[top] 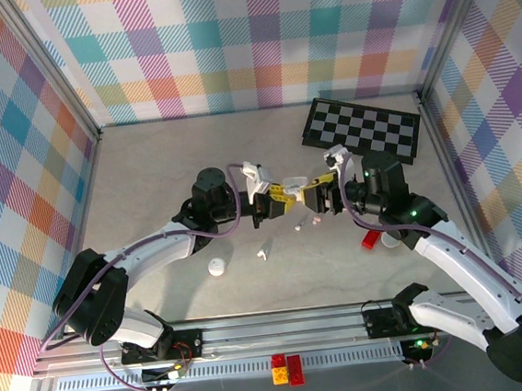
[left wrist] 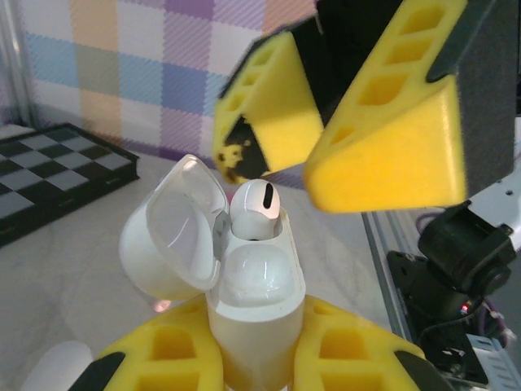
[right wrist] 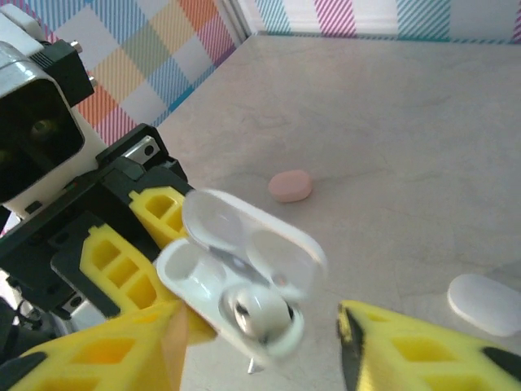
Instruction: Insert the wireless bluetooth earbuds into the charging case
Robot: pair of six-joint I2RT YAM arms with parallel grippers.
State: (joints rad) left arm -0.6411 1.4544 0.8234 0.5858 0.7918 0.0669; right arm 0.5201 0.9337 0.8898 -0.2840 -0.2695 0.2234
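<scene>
The case (left wrist: 252,297) and earbud (left wrist: 254,208) are smooth, glossy white plastic. The fingers (left wrist: 383,155) are matt yellow plastic, slightly grainy, on matt black backing. The worktop (right wrist: 391,122) looks like matt, faintly mottled grey stone.

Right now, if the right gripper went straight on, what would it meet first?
Most likely the earbud sitting in the open charging case, which the left gripper holds just ahead of the right gripper's open jaws; depth is hard to judge.
</scene>
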